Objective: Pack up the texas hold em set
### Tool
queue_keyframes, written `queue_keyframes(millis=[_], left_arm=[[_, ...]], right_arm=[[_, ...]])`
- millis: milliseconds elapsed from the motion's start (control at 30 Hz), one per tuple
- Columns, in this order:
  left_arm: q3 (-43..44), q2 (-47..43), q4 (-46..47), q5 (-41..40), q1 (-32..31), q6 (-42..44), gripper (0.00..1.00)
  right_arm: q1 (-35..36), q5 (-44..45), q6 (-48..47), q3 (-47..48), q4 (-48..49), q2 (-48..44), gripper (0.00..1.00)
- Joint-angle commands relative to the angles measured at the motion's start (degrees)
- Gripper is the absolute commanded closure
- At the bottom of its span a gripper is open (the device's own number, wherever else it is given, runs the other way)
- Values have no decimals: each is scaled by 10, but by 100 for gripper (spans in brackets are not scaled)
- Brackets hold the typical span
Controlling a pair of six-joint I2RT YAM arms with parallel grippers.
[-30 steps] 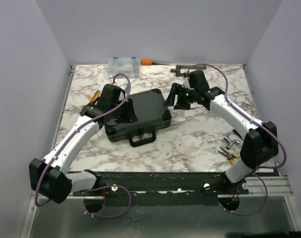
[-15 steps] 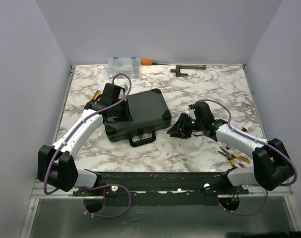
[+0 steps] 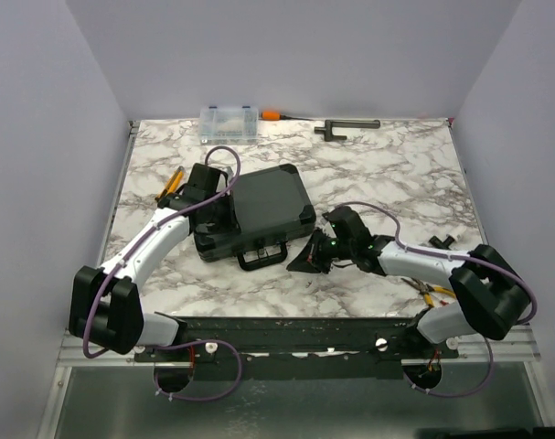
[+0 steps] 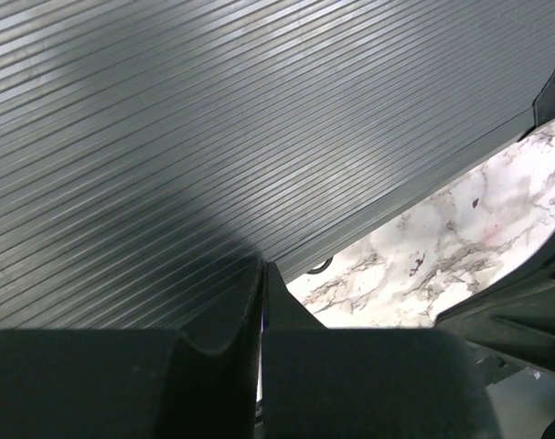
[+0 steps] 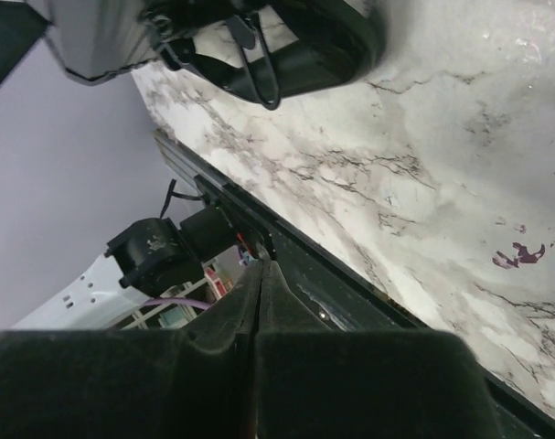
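The texas hold em set shows only as its black hard case (image 3: 263,208), lid down, left of the table's middle, handle (image 3: 262,256) toward me. Chips, cards and dice are out of view. My left gripper (image 3: 222,219) is shut and empty over the case's left end. The left wrist view has its joined tips (image 4: 262,267) just above the ribbed lid (image 4: 213,119). My right gripper (image 3: 297,265) is shut and empty, low over the marble just right of the handle. In the right wrist view the joined tips (image 5: 263,265) point at the table's front rail, with the case handle (image 5: 259,69) above.
Along the back edge lie a clear organizer box (image 3: 229,122), an orange-handled screwdriver (image 3: 272,115) and a black tool (image 3: 346,127). An orange-handled tool (image 3: 174,183) sits left of the case. Pliers (image 3: 432,293) and a small black piece (image 3: 440,242) lie by the right arm.
Both grippers have closed from open. The right arm has swung back from beside the case's far right corner to the near side by the handle. The left arm drew back slightly.
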Motion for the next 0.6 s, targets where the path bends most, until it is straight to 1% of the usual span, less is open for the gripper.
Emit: queue_keyframes(millis=[0,100,233,367,567], left_arm=[[-41,-1,15,7,3,-4,100],[-61,-6,18,9,5,-4,100],[-95,-24,22,9,16,-9,100],[-122,-51,34,46,42,-21,100],[-126,-58,34,62,50,4,100]], right_arm=[[19,24,31,12,25,32,99],[30,37,52,18,28,45,99],[56,56,90,4,95,79,99],[71,54,120,7,156,125,99],[75,84,145,22,170,160,99]])
